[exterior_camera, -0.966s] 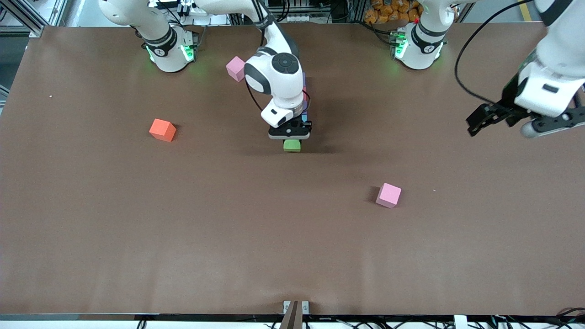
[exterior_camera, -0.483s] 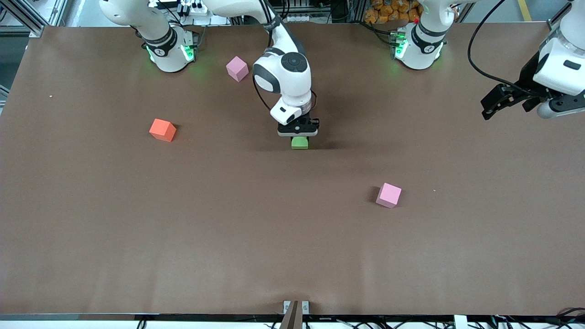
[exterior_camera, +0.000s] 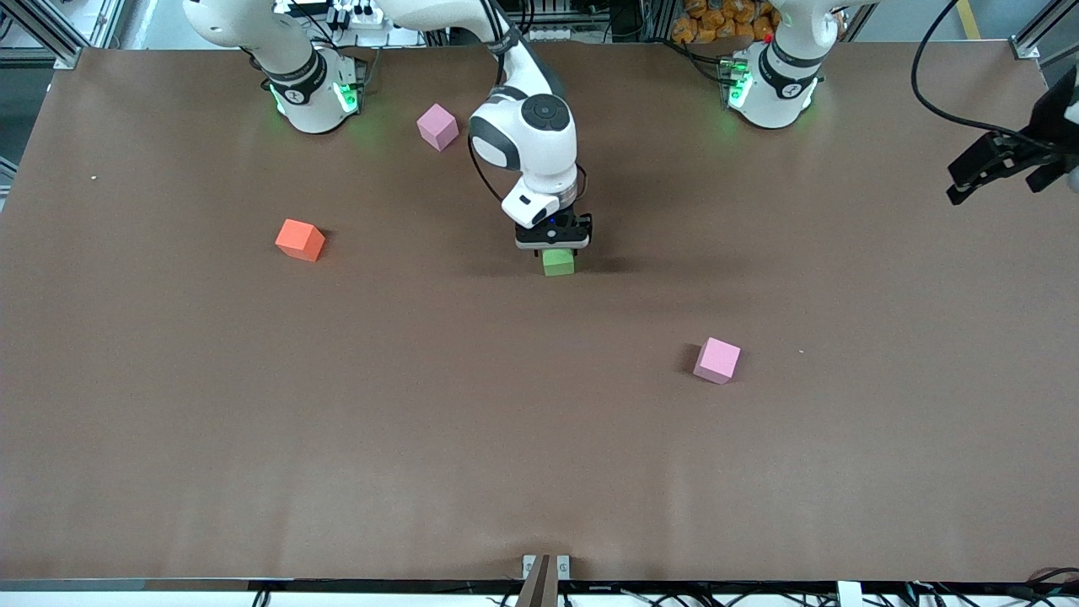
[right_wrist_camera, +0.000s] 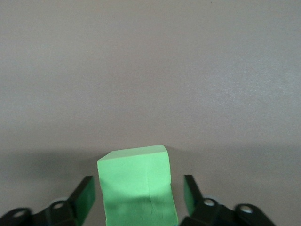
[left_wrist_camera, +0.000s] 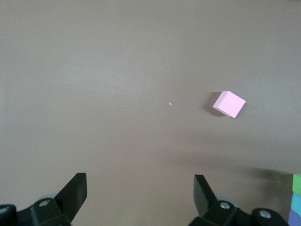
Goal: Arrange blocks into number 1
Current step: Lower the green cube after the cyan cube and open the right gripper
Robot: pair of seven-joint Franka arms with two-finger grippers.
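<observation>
The green cube [exterior_camera: 558,262] rests on the table near the middle, directly under my right gripper [exterior_camera: 553,244]. In the right wrist view the green cube [right_wrist_camera: 136,186] stands between the open fingers [right_wrist_camera: 86,197], with a narrow gap on each side. The left wrist view shows a row at its edge: green cube [left_wrist_camera: 297,182], light blue cube [left_wrist_camera: 296,202], purple cube [left_wrist_camera: 295,219]. In the front view the right arm hides that row, and the red cube is hidden too. My left gripper [exterior_camera: 995,169] hangs open and empty over the left arm's end of the table; its own view shows the left gripper [left_wrist_camera: 140,188] holding nothing.
An orange cube [exterior_camera: 299,239] lies toward the right arm's end. One pink cube [exterior_camera: 437,126] sits near the right arm's base. Another pink cube [exterior_camera: 716,360] lies nearer to the front camera than the green cube, also seen as the pink cube [left_wrist_camera: 229,104].
My right gripper carried the green cube a little toward the left arm's end and settled low. My left arm drew away toward the table's edge at its own end.
</observation>
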